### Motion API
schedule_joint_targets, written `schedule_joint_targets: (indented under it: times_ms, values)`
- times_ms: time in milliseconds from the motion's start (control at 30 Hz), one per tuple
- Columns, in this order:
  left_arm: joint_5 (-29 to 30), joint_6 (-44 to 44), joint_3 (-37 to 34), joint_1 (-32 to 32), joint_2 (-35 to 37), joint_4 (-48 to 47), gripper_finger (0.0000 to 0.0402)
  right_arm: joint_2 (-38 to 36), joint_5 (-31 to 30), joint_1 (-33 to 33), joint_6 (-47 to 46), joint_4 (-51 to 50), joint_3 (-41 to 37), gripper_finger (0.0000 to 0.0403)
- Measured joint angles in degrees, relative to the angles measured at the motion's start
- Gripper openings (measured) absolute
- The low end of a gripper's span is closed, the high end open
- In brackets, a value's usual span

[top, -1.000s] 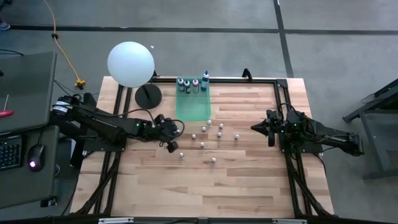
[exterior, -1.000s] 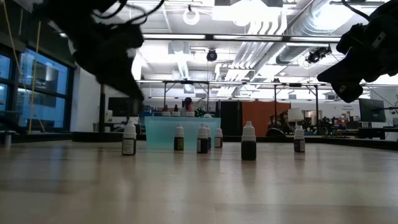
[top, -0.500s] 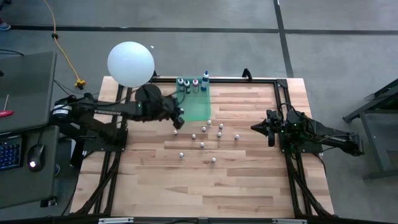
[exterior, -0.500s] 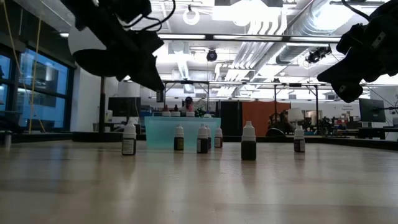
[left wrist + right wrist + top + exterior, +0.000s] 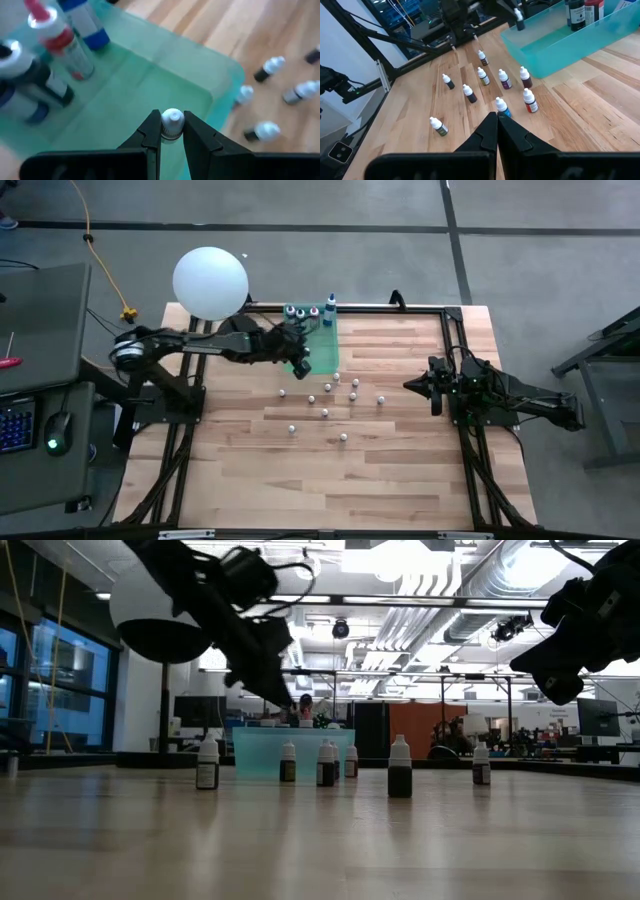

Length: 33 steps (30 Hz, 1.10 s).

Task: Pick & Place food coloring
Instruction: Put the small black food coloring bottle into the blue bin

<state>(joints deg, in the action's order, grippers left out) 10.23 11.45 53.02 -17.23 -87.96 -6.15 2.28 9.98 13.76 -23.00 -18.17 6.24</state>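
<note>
You're mid-carry: the left claw [image 5: 172, 131] is pinched on one small white-capped food coloring bottle [image 5: 171, 123] and hangs above the near end of the green tray [image 5: 318, 355], where four larger bottles [image 5: 308, 314] stand at the far end. Next you'd lower it inside the tray's walls and release it upright. The other small bottles [image 5: 330, 398] stand scattered on the tabletop [image 5: 400, 470] just beside the tray, ten by my count. Your right claw [image 5: 497, 131] waits fully closed and empty, well away from the tray.
</note>
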Motion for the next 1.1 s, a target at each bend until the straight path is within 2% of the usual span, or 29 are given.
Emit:
schedule_joint_targets:
  times_ms: [233,467,700,967,1100]
  values:
    - [6.96,1.15,10.22,-0.07,-8.98,-5.96,0.0046,0.00,0.00,-0.01,0.03,0.00,0.00,0.0000]
    - [13.89,12.87,18.36,-0.07,-16.78,-13.09,0.0046,-0.02,-0.09,-0.01,0.00,0.01,0.00,0.0000]
    - [17.70,24.73,19.84,-0.07,-21.42,-15.06,0.0046,-0.07,-0.09,-0.02,0.03,0.02,0.00,0.0000]
    - [25.75,30.57,19.80,-0.31,-21.81,-15.31,0.0046,-0.02,-0.17,-0.02,0.04,0.00,0.00,0.0000]
    - [24.78,37.16,19.80,-2.08,-21.98,-16.62,0.0046,-0.04,-0.17,-0.02,0.04,0.00,0.00,0.0000]
